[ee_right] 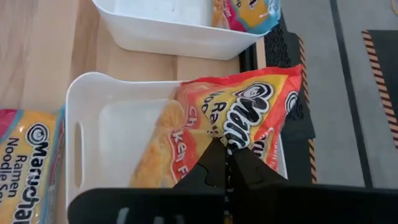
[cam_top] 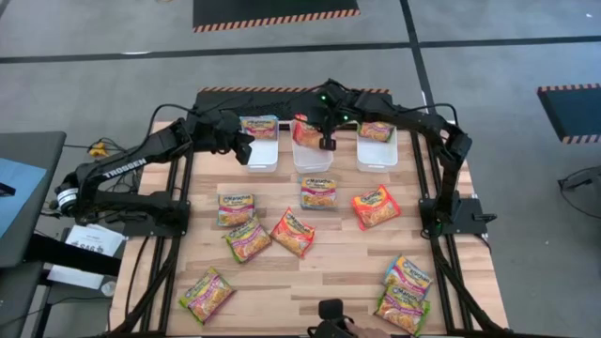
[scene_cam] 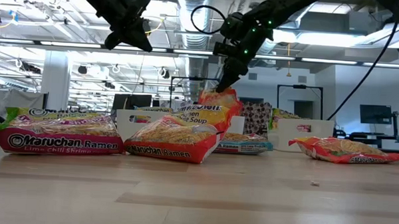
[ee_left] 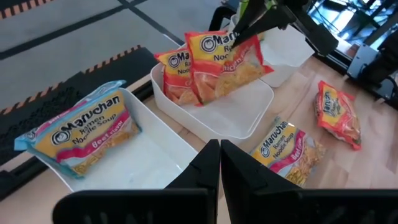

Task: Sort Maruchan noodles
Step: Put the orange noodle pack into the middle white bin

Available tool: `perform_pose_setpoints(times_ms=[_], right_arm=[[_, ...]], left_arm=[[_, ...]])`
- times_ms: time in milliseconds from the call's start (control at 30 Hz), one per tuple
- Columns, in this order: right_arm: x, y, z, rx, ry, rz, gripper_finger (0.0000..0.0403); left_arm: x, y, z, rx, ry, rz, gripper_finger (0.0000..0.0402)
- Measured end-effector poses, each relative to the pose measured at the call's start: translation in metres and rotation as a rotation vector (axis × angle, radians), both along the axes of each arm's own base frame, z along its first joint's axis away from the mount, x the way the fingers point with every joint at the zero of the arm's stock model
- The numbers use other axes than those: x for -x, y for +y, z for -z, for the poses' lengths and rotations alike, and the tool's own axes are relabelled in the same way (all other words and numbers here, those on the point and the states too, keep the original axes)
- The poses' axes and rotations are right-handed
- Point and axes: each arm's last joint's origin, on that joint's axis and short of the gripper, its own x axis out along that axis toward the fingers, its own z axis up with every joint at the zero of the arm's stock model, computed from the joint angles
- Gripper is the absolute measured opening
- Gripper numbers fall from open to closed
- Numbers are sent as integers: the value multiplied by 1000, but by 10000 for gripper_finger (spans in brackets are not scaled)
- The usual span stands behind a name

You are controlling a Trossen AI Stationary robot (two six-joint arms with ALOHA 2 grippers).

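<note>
Three white bins stand in a row at the table's far side. The left bin (cam_top: 261, 158) holds a blue-pink Maruchan packet (ee_left: 81, 134) leaning on its wall. The middle bin (cam_top: 313, 160) holds an orange-red packet (ee_left: 173, 74), and a second orange-red packet (ee_right: 205, 124) is in my right gripper (ee_right: 228, 163), which is shut on it above that bin. The right bin (cam_top: 377, 158) holds a green-pink packet (cam_top: 376, 131). My left gripper (ee_left: 219, 155) hovers shut over the left bin's near edge, touching nothing. My right gripper pinches the orange-red packet by its upper end (scene_cam: 219, 96) between the two fingers, coming from above and pointing down. The packet hangs tilted below the fingers, and its lower part (ee_left: 214, 90) reaches down inside the middle bin beside the other orange-red packet.
Several more packets lie flat on the wooden table: some in the middle (cam_top: 318, 192), (cam_top: 376, 207), (cam_top: 237, 208), (cam_top: 292, 232), one near the left near corner (cam_top: 208, 295), two at the right near corner (cam_top: 406, 291). A dark camera mount (cam_top: 331, 314) sits at the near edge.
</note>
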Motion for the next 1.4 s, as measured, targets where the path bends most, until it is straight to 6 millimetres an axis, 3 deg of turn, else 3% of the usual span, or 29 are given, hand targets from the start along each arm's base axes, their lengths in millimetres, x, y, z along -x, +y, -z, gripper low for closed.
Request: perform_pose_setpoints(times_ms=[133,300,600,1400], right_arm=[[-1,-1,1,-12,-14,10,10],[-8,-5,22,-31,35,26,10],[-17,-4,21,9,-14,11,12],[-11,-2,37,14,65,57,82]], left_arm=[[0,0,0,4,-3,-5,0],[0,0,0,-6,5,2,0],[0,0,0,-5,5,2,0],[1,0,1,-9,20,11,0]])
